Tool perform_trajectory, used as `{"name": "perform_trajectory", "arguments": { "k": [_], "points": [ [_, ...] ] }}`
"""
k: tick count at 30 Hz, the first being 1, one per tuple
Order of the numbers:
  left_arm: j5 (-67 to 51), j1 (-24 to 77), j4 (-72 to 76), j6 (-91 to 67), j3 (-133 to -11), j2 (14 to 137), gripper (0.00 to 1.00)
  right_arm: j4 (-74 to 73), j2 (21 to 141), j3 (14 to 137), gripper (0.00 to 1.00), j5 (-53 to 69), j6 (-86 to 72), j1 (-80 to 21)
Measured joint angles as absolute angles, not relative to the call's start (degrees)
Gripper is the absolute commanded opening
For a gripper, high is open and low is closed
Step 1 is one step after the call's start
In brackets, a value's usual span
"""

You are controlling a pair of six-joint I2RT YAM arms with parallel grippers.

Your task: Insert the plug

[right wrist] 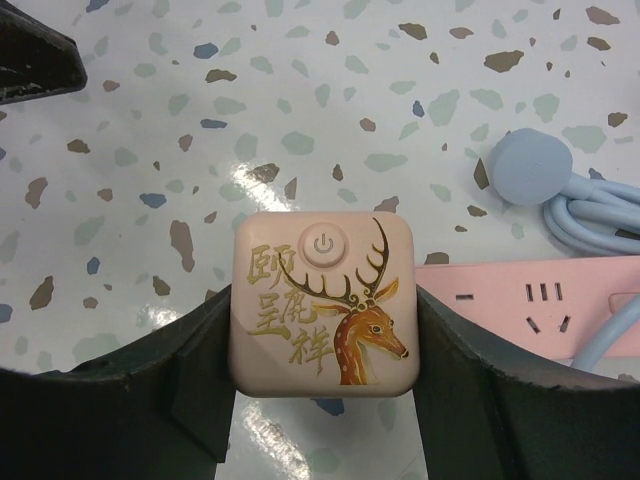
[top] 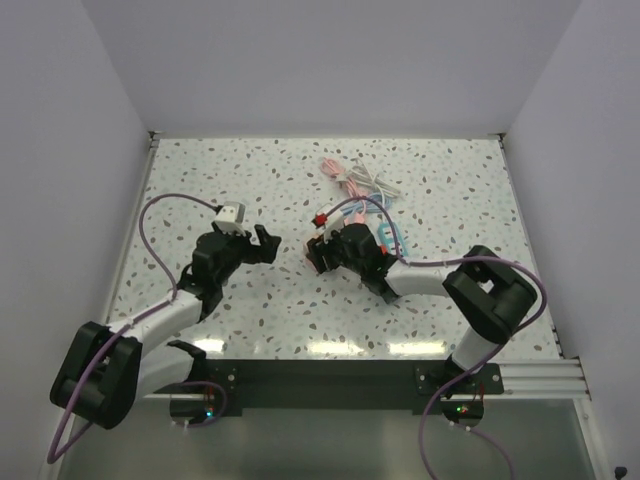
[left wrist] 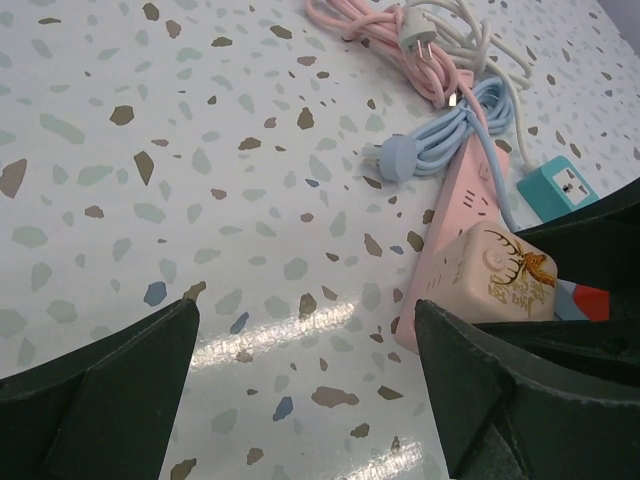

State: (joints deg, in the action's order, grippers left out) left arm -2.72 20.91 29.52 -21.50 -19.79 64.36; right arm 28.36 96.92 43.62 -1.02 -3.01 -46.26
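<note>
The plug (right wrist: pixel 322 305) is a pink cube with a gold deer print and a power button. My right gripper (top: pixel 325 252) is shut on it, one dark finger (right wrist: pixel 170 385) pressing each side. It sits over the near end of the pink power strip (left wrist: pixel 458 205). I cannot tell whether its pins are in the strip. In the left wrist view the plug (left wrist: pixel 500 275) shows just beyond my right-hand finger. My left gripper (left wrist: pixel 305 330) stands open over bare table to the left of the plug, holding nothing.
A bundled blue cable (left wrist: pixel 440 140) with a round plug lies on the strip's far part. Coiled pink and white cables (top: pixel 355 180) lie behind it. A teal socket block (left wrist: pixel 560 187) sits to the right. White walls close in the table's sides.
</note>
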Motion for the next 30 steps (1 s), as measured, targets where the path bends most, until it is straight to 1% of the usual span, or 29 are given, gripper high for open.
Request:
{"name": "perform_trajectory", "arguments": {
  "k": [17,30],
  "points": [
    [-5.6,19.5,29.5,-21.5,-17.9,61.4,0.95,39.7,101.1,40.5,0.00,-6.5,-5.6,-48.6],
    [-6.2,19.5,29.5,-21.5,-17.0,59.6,0.94,48.5,103.1,36.3,0.00,-13.6,-8.7,-51.5]
  ]
}}
